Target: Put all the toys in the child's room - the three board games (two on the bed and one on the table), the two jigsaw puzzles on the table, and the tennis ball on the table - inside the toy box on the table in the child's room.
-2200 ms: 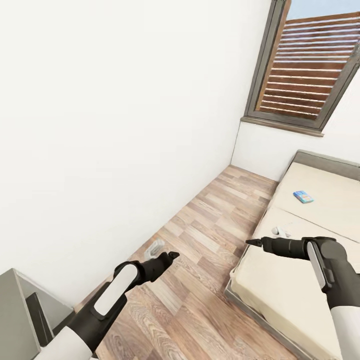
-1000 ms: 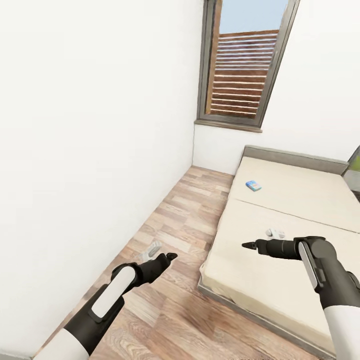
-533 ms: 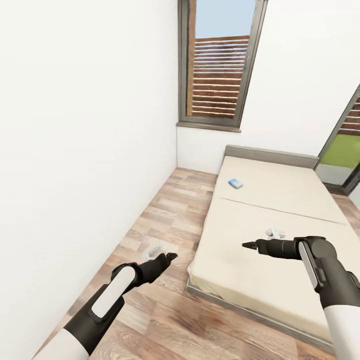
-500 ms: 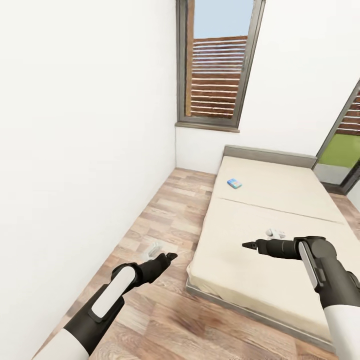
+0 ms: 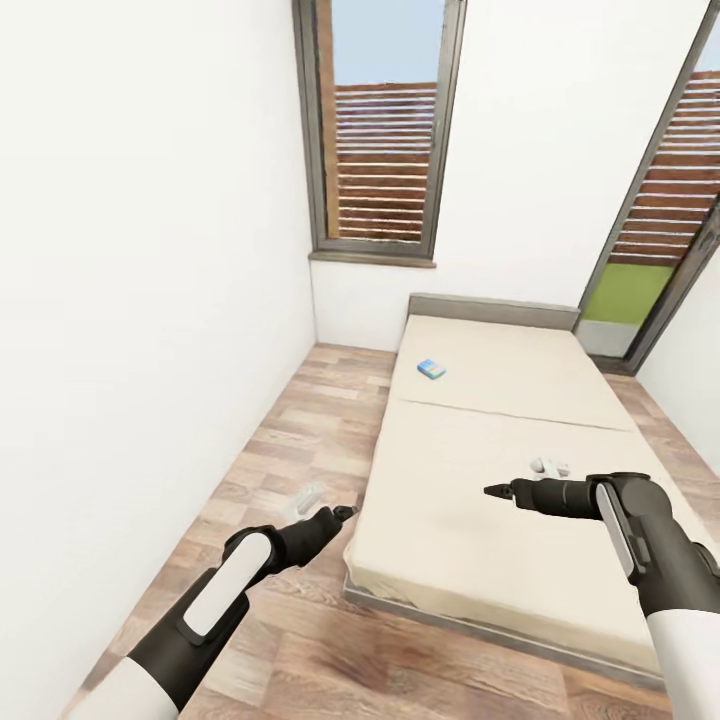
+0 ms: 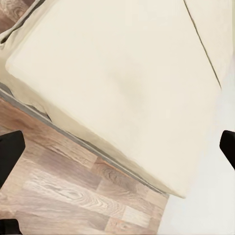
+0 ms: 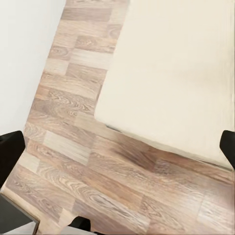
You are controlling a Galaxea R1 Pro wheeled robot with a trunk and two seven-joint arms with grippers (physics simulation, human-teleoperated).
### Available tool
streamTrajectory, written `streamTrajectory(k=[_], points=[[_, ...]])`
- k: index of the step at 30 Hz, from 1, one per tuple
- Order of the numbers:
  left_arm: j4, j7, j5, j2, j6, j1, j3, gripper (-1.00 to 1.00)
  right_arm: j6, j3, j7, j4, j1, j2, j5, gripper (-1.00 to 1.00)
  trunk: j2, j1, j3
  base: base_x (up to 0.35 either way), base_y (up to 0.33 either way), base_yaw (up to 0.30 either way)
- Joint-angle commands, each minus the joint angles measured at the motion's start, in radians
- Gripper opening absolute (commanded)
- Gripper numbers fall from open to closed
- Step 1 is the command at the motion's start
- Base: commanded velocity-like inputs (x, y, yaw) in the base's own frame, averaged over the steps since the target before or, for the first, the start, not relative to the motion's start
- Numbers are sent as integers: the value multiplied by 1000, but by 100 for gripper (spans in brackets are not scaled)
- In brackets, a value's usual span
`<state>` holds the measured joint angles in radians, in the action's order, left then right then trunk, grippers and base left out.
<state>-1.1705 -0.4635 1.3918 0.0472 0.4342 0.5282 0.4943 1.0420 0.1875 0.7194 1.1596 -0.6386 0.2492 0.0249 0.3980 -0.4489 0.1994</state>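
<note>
Beige bed ahead, both claws empty

Beige bed (image 5: 500,450) at centre of the head frame, grey headboard toward the top under the tall window (image 5: 380,130). Small blue board game (image 5: 431,369) flat on the far mattress section, upper centre. Left claw (image 5: 343,513) at lower left over the wood-plank floor (image 5: 290,440), just beside the mattress corner. Right claw (image 5: 492,491) at lower right above the near mattress section. Fingers spread wide in both wrist views, nothing held.
</note>
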Motion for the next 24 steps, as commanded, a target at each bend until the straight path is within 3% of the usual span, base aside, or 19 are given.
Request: streamTrajectory(k=[1,14,24], points=[[-2,-9,9,1,-1,1,2,100,5,1,5,1,-1,0,3,100,2,-1,1,259,-87,-232],[-6,-9,9,2,0,2,3,100,5,4,12,2,3,1,-3,100,2,-1,-5,288,-100,-108],[-14,-9,-8,5,0,2,3,100,5,-26,6,-28,3,-6,4,100,2,-1,-6,319,-52,-19]])
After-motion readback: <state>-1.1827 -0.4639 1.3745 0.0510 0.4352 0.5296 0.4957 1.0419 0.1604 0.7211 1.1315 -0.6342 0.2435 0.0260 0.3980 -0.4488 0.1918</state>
